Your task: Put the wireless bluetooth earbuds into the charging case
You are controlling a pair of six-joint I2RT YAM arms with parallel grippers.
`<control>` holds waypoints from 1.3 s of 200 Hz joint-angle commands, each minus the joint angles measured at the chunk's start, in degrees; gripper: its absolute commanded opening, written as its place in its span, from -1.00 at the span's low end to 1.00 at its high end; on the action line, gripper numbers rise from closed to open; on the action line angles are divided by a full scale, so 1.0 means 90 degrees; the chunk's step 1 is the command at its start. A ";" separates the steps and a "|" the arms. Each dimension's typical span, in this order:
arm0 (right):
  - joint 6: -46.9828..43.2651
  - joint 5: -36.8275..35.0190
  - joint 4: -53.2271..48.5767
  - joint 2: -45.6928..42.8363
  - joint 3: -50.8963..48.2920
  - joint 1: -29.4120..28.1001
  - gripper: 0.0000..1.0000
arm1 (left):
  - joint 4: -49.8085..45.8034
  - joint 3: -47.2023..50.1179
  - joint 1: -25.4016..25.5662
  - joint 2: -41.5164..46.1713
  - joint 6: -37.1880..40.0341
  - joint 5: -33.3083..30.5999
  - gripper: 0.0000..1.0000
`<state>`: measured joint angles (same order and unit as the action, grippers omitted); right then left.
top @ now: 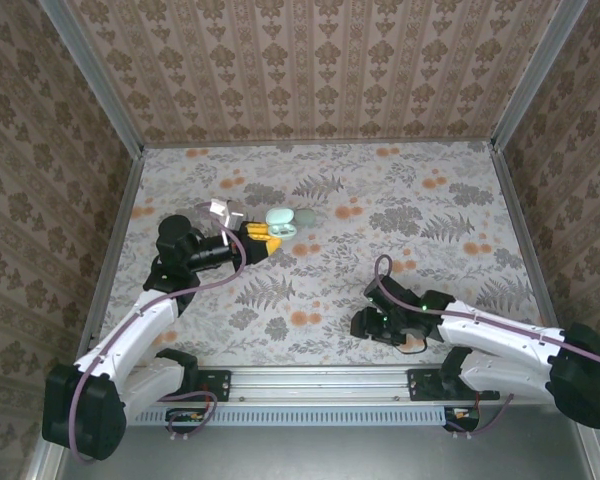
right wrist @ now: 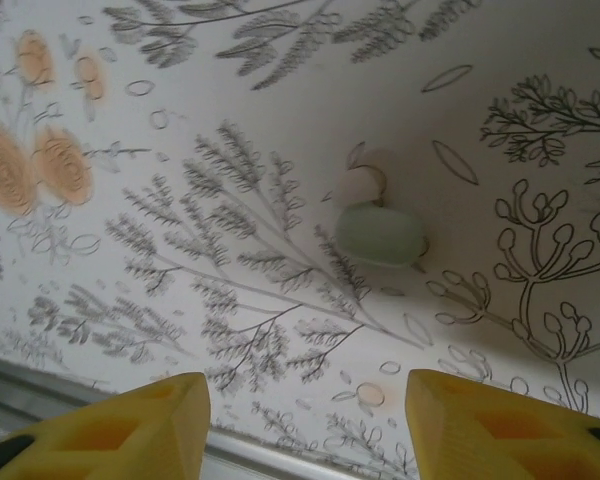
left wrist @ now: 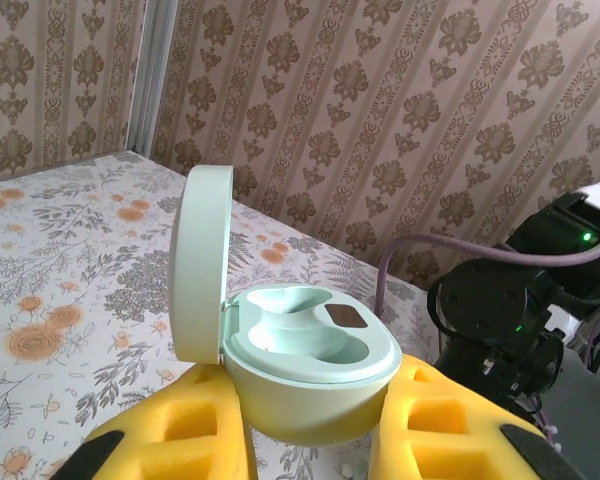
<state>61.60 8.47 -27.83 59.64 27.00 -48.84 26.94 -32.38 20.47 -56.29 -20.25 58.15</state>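
The worktop (top: 430,180) is covered by a pale sheet printed with grey ferns and orange flowers. It sits inside a box of brown patterned walls (top: 320,70) on the left, far and right sides, with metal posts (top: 100,90) in the far corners. A metal rail (top: 320,380) carrying both arm bases runs along the near edge.

At left, the left arm reaches toward the far middle of the sheet, well clear of the left wall. The left pincer (top: 263,240) is clamped on the charging case (top: 280,222). In the left wrist view the yellow pads (left wrist: 180,430) press the case's (left wrist: 310,370) base from both sides, its lid (left wrist: 200,260) stands upright and open, and the mint wells inside look unfilled.

The centre of the sheet between the arms lies open, as does the far right quarter.

At right, the right pincer (top: 365,322) hangs low near the rail. Its jaws stand apart, gripping nothing. In the right wrist view an earbud (right wrist: 380,235) lies on the print just beyond the yellow fingertips (right wrist: 140,425), touching neither. The right wall is close beside this arm.
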 commanded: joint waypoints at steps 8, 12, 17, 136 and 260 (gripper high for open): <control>0.0588 -0.0237 0.0646 0.0097 -0.0302 -0.0035 -0.01 | -0.0044 -0.0113 -0.0067 0.0087 0.0200 0.0150 -0.89; 0.0593 -0.0238 0.0673 0.0122 -0.0306 -0.0033 -0.03 | -0.0044 -0.0108 -0.0067 0.0090 0.0214 0.0150 -0.89; 0.0587 -0.0238 0.0703 0.0171 -0.0315 -0.0041 -0.06 | -0.0053 -0.0103 -0.0067 0.0102 0.0217 0.0150 -0.89; -0.0206 -0.0040 0.0517 0.0437 0.0001 0.1004 -0.41 | -0.0393 -0.0084 -0.0066 0.0276 0.0471 0.0062 -0.90; 0.0584 0.0041 0.0266 -0.0373 -0.0362 0.1266 -0.32 | -0.0499 -0.0122 -0.0062 0.0278 0.0597 0.0034 -0.90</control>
<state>62.35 8.62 -23.59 58.50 26.92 -37.74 22.22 -32.38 20.47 -54.68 -16.56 58.06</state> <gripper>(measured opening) 0.332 0.228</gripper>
